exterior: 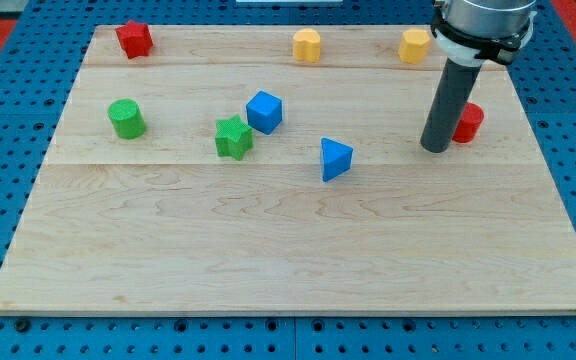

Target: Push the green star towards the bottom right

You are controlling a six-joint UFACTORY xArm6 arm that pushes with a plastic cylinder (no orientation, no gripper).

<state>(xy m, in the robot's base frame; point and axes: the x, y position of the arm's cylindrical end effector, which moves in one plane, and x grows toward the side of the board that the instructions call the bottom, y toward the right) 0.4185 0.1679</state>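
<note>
The green star (233,137) lies left of the board's middle, touching or nearly touching the blue cube (264,111) at its upper right. My tip (434,148) rests on the board far to the star's right, just left of the red cylinder (467,122), which the rod partly hides. A blue triangular block (335,159) lies between the star and my tip.
A green cylinder (126,118) stands left of the star. A red star-like block (134,39) sits at the top left. Two yellow blocks (307,45) (415,45) sit along the top edge. The wooden board (288,250) lies on a blue pegboard.
</note>
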